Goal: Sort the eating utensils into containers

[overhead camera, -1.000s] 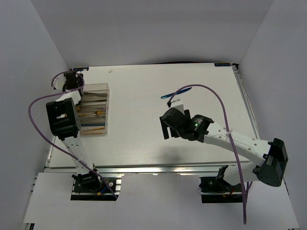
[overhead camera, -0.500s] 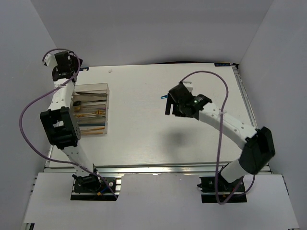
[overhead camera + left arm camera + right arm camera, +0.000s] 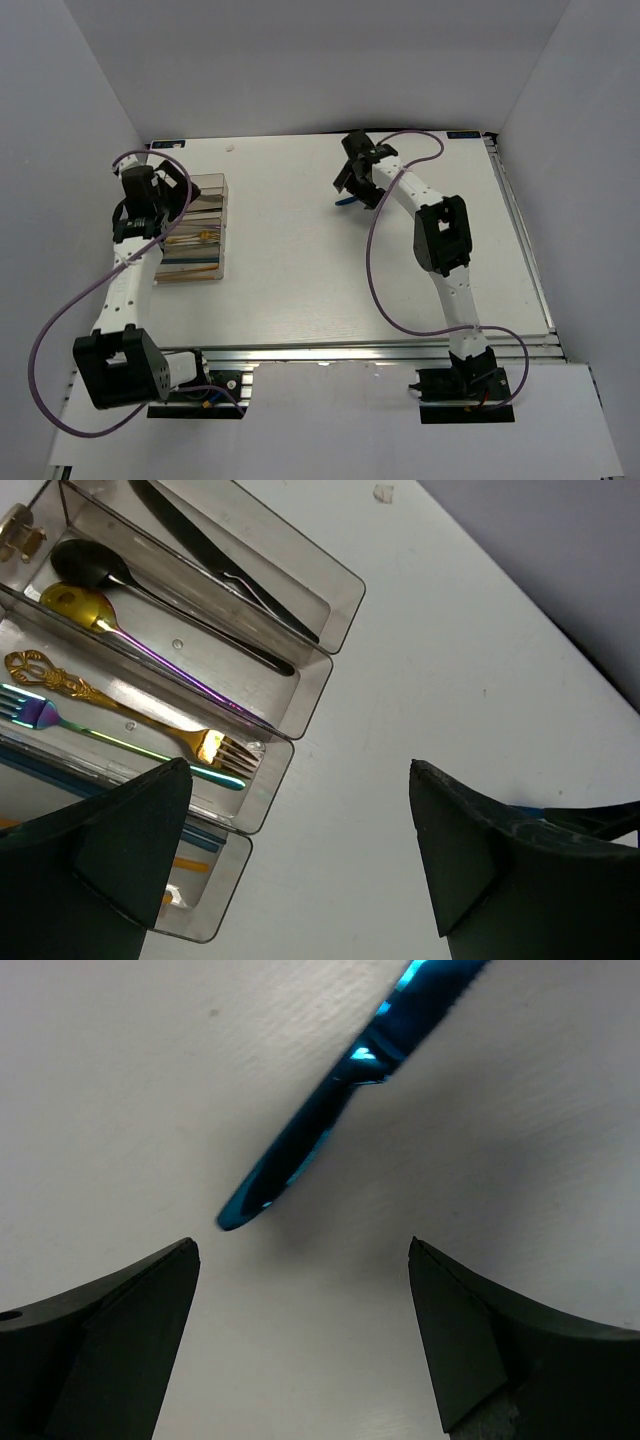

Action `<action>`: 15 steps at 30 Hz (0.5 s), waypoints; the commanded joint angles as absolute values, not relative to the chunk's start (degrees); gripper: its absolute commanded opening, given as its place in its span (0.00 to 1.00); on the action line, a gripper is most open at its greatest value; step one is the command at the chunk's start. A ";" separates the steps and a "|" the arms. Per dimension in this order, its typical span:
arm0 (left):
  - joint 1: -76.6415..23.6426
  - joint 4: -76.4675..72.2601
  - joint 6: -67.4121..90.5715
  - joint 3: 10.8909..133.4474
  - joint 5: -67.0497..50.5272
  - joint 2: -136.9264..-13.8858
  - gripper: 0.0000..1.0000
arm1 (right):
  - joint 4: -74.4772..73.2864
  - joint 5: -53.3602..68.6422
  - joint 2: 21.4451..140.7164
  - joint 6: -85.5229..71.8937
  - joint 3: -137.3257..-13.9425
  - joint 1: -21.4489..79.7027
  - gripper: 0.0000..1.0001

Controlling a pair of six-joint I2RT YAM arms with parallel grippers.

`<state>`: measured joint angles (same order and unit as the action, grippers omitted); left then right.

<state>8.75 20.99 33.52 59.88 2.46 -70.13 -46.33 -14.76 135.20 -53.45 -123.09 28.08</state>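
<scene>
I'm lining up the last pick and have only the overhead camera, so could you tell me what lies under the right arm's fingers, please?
Observer: The right fingers stand open. The blue knife lies flat on the table just ahead of them, with nothing between them.
Operator: Thank you. What does the organiser hold near the left arm?
Observer: In the left wrist view, a gold fork and a rainbow fork lie side by side in one compartment of the organiser.
Operator: And the compartment beside that one?
Observer: A black spoon and a gold-bowled spoon with a purple handle share it.
</scene>
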 commanded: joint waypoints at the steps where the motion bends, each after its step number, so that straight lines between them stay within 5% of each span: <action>1: 8.44 20.20 30.50 60.02 1.06 -74.43 0.98 | -53.53 -20.82 134.56 -62.65 -124.29 27.51 0.89; 9: 8.52 15.12 33.83 56.52 -8.61 -78.13 0.98 | -58.09 -26.10 144.92 -61.26 -135.69 27.42 0.89; 15: 8.53 13.10 35.16 55.20 -10.98 -78.22 0.98 | -52.64 -28.47 143.87 -58.10 -129.19 27.60 0.89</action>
